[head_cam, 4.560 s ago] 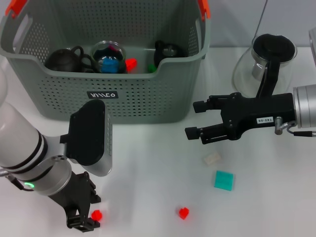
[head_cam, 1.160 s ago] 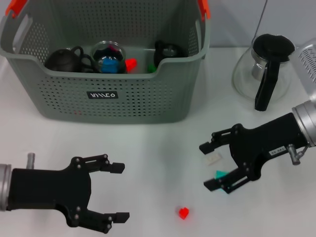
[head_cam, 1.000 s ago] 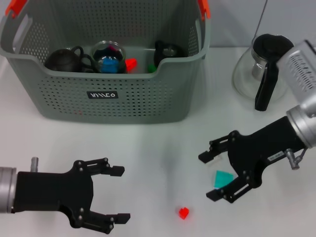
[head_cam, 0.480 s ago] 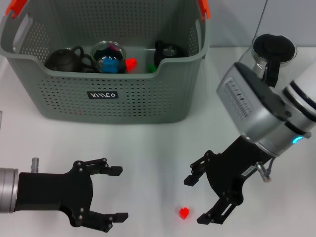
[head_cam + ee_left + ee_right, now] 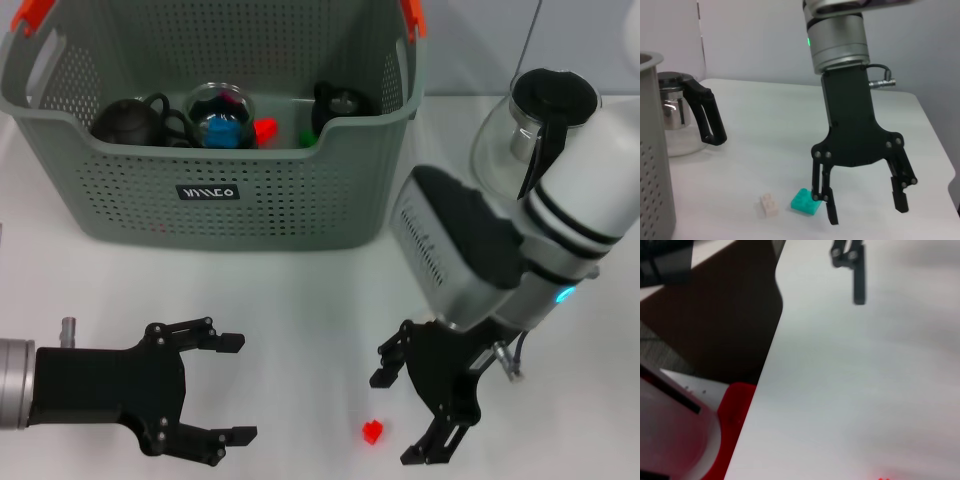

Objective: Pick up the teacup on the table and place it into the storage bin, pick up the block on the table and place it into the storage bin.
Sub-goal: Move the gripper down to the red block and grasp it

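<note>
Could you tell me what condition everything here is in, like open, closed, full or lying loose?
Storage bin: upright, holding several items.
Glass pot: upright, lid on.
Red block: loose on the table.
Green block: loose on the table.
Left gripper: open, empty.
Right gripper: open, empty, beside the red block.

This looks like a robot test lab rather than a home. A bare white table (image 5: 300,290) fills the frame, backed by a plain pale wall (image 5: 765,40). At the upper left sits a perforated basket (image 5: 215,195) of odds and ends, a glass teapot (image 5: 530,130) at the upper right, and small toy blocks (image 5: 805,201) lie scattered like practice props.
</note>
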